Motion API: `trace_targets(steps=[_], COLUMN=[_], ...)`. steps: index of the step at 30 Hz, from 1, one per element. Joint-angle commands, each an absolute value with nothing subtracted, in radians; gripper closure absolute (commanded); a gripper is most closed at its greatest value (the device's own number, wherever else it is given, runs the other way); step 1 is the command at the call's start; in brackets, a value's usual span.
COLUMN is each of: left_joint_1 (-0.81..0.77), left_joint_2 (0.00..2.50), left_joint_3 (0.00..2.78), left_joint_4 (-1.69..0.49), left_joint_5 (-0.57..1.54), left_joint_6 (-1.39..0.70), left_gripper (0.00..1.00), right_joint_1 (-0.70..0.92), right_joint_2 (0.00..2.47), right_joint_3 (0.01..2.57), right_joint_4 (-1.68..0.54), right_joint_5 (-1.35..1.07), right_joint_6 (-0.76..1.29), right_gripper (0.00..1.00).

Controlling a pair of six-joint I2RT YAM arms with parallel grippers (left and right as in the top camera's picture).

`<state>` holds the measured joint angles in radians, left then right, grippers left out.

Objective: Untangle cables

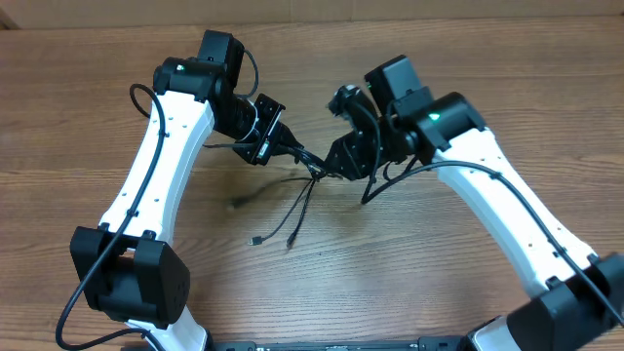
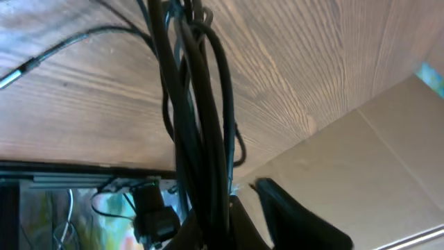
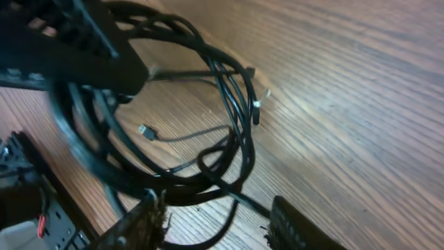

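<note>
A bunch of thin black cables (image 1: 297, 210) hangs between my two grippers above the middle of the wooden table, its loose ends trailing toward the front edge. My left gripper (image 1: 292, 151) is shut on the bundle; in the left wrist view the cables (image 2: 198, 104) run straight up out of the left gripper (image 2: 222, 226). My right gripper (image 1: 333, 168) sits just to the right of it. In the right wrist view the right gripper (image 3: 218, 222) is open, its fingers wide apart, and a strand of the looped cables (image 3: 232, 139) crosses between them. Small plug ends (image 3: 143, 129) hang above the wood.
The table (image 1: 468, 283) is brown wood grain. A cardboard wall (image 2: 374, 160) stands behind it. A dark rail (image 2: 69, 170) runs along the front edge between the two arm bases (image 1: 132, 283). Thicker robot cables loop along both white arms.
</note>
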<state>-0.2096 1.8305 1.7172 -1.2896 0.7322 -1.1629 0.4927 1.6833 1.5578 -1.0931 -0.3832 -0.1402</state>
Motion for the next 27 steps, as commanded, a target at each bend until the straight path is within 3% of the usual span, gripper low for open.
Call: trace_targets(steps=[1, 15, 27], left_joint_1=[-0.216, -0.215, -0.239], left_joint_2=[1.799, 1.799, 1.799], left_joint_3=[1.732, 1.732, 1.732], left_joint_4=[-1.291, -1.283, -1.322], left_joint_5=[0.775, 0.509, 0.576], left_joint_6=[-1.216, -1.322, -1.33], left_gripper=[0.96, 0.96, 0.96], right_joint_1=[0.512, 0.519, 0.571], right_joint_2=[1.705, 1.615, 1.682], right_joint_3=[1.572, 1.581, 1.559], right_joint_4=[-1.106, -1.137, -1.09], right_joint_5=[-0.397, -0.463, -0.457], right_joint_6=[-0.193, -0.185, -0.192], right_gripper=[0.55, 0.51, 0.51])
